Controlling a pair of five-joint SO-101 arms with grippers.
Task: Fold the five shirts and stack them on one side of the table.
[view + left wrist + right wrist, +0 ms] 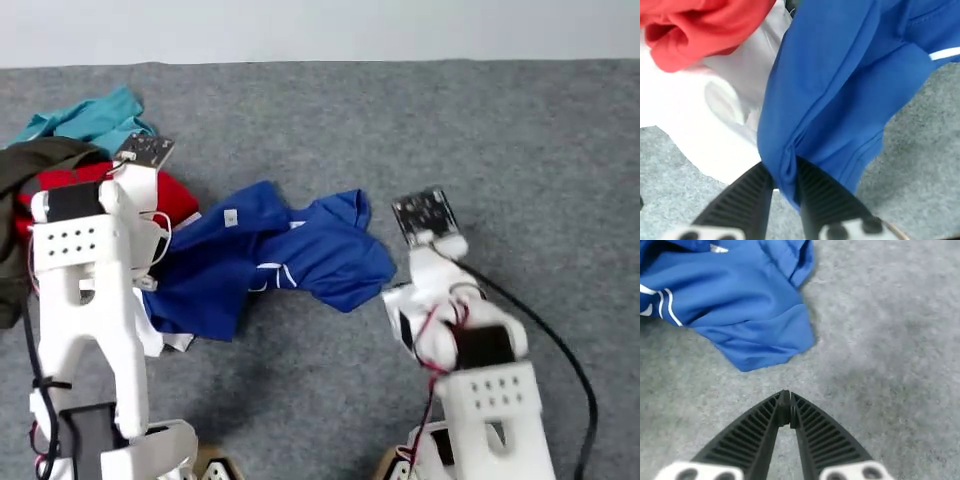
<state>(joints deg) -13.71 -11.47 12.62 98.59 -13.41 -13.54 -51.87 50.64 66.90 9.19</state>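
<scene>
We have the left tool point(782, 169) clenched on a fold at the edge of the blue shirt point(280, 255). The shirt lies crumpled near the middle of the grey surface point(520, 130). We judge this grip serves to pull it off the pile of other shirts point(90, 125) and spread it flat. Our right tool point(784, 401) is clenched on nothing, just beside the shirt's other end, ready to take a corner.

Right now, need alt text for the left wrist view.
The left claw is shut on a fold of the blue shirt, with the grey table beneath. A white shirt lies beside the blue one, and a crumpled red shirt rests on the white.
</scene>
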